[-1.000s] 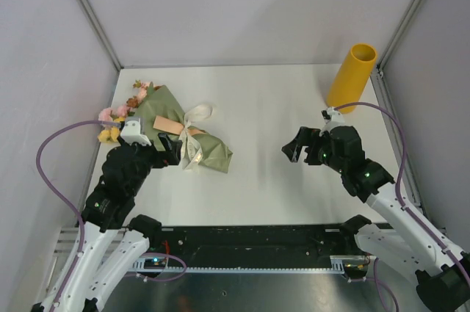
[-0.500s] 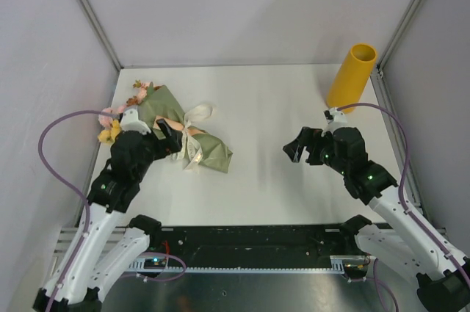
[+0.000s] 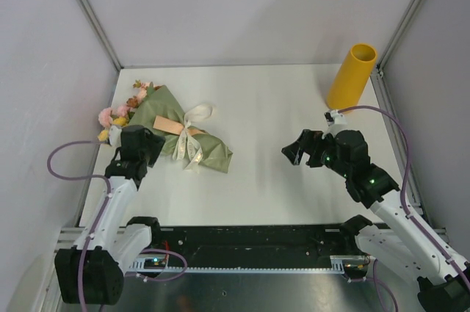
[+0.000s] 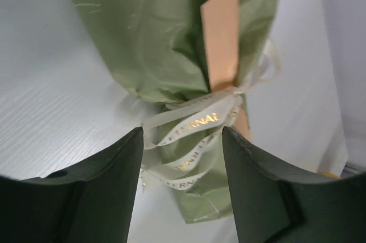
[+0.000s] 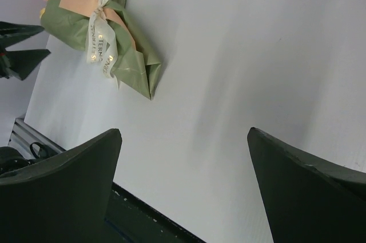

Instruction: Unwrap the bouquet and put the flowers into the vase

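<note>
Two stages make up this job, and the first, the unwrapping, looks not yet done. The bouquet (image 3: pixel 170 130) lies near the left edge of the tabletop (image 3: pixel 264 180), its olive paper closed and the cream ribbon (image 4: pixel 191 124) knotted about its waist, with the flowers (image 3: pixel 117 114) poking toward the far left corner. The left gripper (image 4: pixel 182 132) points down at that knot, fingers apart with the ribbon showing in the gap and nothing pinched. The next move probably calls for catching a loose ribbon tail, not the paper, and pulling it free. The left arm is folded low along the left edge. The right gripper (image 3: pixel 296 148) hovers over the right half, spread wide and empty, well apart from the bouquet. The vase (image 3: pixel 351 77) stands upright in the far right corner.
</note>
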You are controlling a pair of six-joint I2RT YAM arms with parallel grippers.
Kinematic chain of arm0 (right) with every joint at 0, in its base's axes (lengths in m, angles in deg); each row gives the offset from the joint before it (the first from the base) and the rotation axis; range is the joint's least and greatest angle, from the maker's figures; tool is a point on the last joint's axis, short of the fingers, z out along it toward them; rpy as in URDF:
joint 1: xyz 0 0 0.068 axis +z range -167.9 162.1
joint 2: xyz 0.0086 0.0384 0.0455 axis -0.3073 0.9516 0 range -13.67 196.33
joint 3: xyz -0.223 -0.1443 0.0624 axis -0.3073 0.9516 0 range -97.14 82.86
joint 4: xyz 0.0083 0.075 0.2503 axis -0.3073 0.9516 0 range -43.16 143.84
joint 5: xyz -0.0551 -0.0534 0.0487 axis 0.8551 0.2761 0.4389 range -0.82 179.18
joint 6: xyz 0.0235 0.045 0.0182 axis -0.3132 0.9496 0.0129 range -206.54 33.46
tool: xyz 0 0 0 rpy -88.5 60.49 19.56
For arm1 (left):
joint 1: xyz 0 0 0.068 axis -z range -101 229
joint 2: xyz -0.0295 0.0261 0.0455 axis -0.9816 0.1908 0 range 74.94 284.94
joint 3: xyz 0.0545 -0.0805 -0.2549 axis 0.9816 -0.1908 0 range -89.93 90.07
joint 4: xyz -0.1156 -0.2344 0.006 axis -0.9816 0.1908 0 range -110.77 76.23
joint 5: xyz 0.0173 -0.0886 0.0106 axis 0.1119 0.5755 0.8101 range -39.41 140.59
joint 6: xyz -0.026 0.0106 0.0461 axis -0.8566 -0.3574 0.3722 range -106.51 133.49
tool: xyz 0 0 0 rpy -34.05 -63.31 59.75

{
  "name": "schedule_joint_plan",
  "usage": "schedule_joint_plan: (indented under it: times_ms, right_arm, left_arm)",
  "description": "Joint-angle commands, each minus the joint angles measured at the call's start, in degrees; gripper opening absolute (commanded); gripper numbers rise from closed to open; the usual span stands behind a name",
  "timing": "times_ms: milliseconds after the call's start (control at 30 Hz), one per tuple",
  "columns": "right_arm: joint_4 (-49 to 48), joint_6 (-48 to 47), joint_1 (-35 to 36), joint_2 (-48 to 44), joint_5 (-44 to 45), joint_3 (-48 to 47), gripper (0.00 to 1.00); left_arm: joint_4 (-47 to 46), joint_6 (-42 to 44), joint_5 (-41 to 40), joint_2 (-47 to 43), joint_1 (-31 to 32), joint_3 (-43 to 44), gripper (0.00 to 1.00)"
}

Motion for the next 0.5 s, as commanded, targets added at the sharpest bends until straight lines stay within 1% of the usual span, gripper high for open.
schedule_joint_plan:
  times_ms: [0, 100, 267, 467]
  right_arm:
    - [-2.7, 0.5, -0.2, -0.2, -2.2, 0.1, 0.99]
    - [-3.2, 0.7, -0.2, -0.3, -3.4, 0.1, 0.99]
    - [-3.7, 1.1, -0.2, -0.4, -4.3, 0.1, 0.99]
    - [-3.7, 1.2, -0.2, 0.3, -4.9, 0.4, 0.98]
  left_arm:
    - [-7.7, -8.9, -5.5, 1.5, -0.6, -4.5, 0.63]
    - [-11.5, -9.2, -5.5, 6.2, -0.9, -5.9, 0.64]
    - [-18.1, -7.9, -1.9, 16.4, -0.9, -4.4, 0.66]
    - [-27.5, -11.4, 1.3, 23.8, -0.9, -7.0, 0.67]
